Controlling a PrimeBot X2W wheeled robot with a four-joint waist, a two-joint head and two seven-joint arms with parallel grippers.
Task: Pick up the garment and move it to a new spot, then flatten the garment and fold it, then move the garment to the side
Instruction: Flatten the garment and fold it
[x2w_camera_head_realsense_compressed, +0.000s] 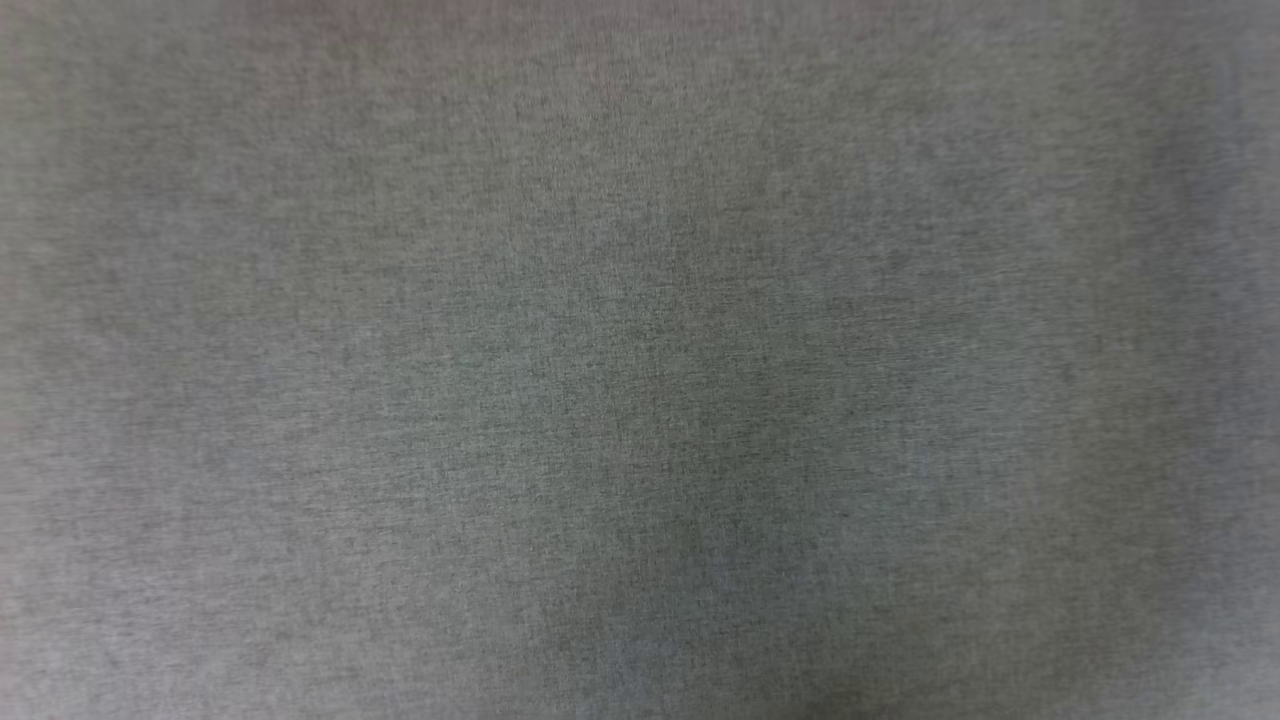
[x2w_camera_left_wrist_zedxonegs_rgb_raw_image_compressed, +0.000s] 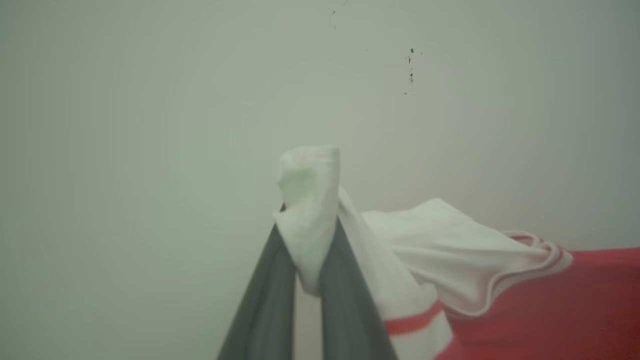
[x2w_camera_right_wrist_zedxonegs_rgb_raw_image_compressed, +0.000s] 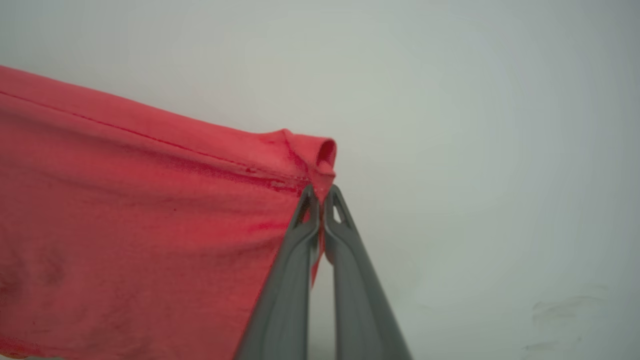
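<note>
Red garment (x2w_camera_right_wrist_zedxonegs_rgb_raw_image_compressed: 150, 225), partly off-frame, in left gripper (x2w_camera_left_wrist_zedxonegs_rgb_raw_image_compressed: 310, 220), right gripper (x2w_camera_right_wrist_zedxonegs_rgb_raw_image_compressed: 321, 197).

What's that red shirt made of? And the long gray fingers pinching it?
The garment looks like soft knitted cloth, matte, maybe cotton or polyester: it sags, wrinkles and shows a stitched hem. Its white sleeve end looks the same, bunched up. The right gripper has fingers that look like hard moulded plastic, gray and smooth with a faint sheen, though painted metal is possible.
</note>
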